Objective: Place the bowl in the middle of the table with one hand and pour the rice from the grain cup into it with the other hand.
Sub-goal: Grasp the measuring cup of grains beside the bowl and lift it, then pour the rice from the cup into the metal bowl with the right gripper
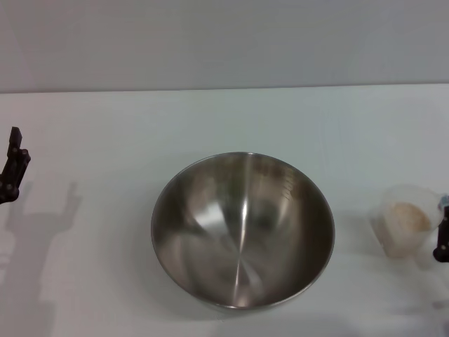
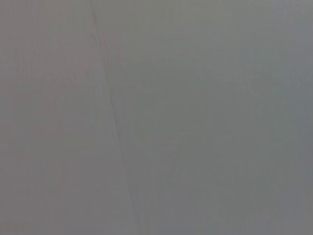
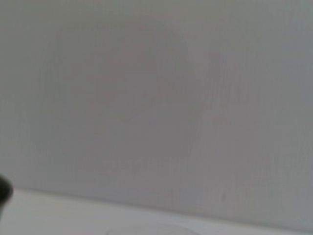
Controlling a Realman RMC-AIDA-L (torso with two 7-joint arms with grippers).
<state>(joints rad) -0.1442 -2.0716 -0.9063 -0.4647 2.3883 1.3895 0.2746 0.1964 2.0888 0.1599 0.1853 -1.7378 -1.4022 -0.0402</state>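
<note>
Empty bowl [image 1: 242, 230]; right end effector [image 1: 442, 242], cut off beside grain cup [image 1: 405, 228], grip unclear.

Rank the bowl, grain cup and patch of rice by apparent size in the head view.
1. bowl, by far the largest
2. grain cup
3. rice, a pale patch inside the cup
</note>
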